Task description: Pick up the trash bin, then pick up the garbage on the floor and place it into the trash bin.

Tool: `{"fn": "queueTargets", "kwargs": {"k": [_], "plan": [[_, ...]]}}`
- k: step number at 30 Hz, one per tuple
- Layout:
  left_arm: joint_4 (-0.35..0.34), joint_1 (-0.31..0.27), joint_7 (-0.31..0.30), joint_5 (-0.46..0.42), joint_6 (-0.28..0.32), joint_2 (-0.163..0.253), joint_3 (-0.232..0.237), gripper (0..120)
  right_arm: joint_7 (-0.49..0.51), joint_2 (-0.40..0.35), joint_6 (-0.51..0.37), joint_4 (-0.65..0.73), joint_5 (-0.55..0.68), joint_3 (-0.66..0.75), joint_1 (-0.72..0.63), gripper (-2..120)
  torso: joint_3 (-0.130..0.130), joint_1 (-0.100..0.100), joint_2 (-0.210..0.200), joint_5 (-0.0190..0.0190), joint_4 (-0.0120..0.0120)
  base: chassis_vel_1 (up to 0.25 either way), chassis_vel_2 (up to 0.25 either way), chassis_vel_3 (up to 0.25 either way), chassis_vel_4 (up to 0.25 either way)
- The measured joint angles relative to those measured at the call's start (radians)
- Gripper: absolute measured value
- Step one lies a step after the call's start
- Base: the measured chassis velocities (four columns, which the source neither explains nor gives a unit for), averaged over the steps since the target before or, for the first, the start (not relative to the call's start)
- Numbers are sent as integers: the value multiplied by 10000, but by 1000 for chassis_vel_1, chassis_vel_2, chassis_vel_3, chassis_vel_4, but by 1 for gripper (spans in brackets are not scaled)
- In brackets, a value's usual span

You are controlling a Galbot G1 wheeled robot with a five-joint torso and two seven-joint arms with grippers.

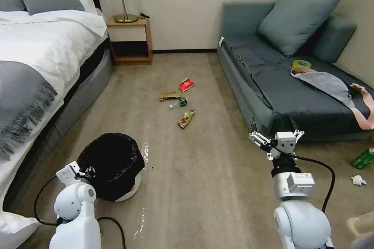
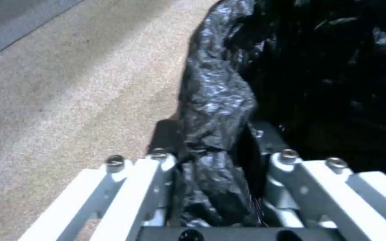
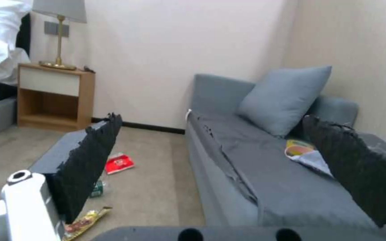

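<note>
The trash bin (image 1: 111,163), lined with a crinkly black bag, stands on the carpet at the lower left. My left gripper (image 1: 79,172) is at its near rim. In the left wrist view the left gripper (image 2: 213,135) is closing on the bag-covered rim (image 2: 215,97), one finger on each side. The garbage lies farther out mid-floor: a red packet (image 1: 186,84), a brown paper bag (image 1: 170,96), a small bottle (image 1: 178,103) and a gold wrapper (image 1: 186,118). My right gripper (image 1: 276,136) hangs open in the air by the sofa's front corner, holding nothing.
A bed (image 1: 35,70) runs along the left, with a nightstand (image 1: 130,41) and lamp at the back. A grey sofa (image 1: 272,85) on the right holds a yellow tape roll (image 1: 301,64). A green can (image 1: 363,158) and white crumpled paper (image 1: 358,180) lie at the far right.
</note>
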Motion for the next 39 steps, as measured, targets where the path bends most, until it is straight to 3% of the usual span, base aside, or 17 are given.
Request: {"fn": "queueTargets", "kwargs": {"k": [5, 13, 23, 26, 31, 39], "plan": [[-26, 33, 8, -146, 8, 14, -59, 6, 40, -11, 19, 95, -8, 19, -91, 100, 0, 0, 0, 0, 1, 0, 0, 0, 0], [-409, 220, 0, -568, 59, 62, -106, 4, 246, -91, 34, 203, 380, -56, -124, 100, 2, 0, 0, -12, -4, 0, 0, 0, 0], [-2515, 1104, 73, -822, -48, 43, -67, 3, 289, -452, 782, 364, 1815, -157, 110, 100, 2, 0, -1, -2, -3, 0, 0, 0, 0], [-3410, 1554, 177, -744, -58, -54, 34, 3, 288, -623, 1120, 381, 2320, -85, 199, 100, 2, 0, -1, -1, -1, 0, 0, 0, 0], [-4340, 1982, 268, -579, -127, -219, 140, 3, 220, -839, 1465, 509, 2746, 28, 228, 100, 2, 0, -1, 1, -2, 0, 0, 0, 0], [-4980, 2320, 378, -316, -206, -369, 203, 3, 163, -1162, 1638, 665, 3194, 297, 226, 100, 1, 0, 0, 1, -2, 0, 0, 0, 0]]}}
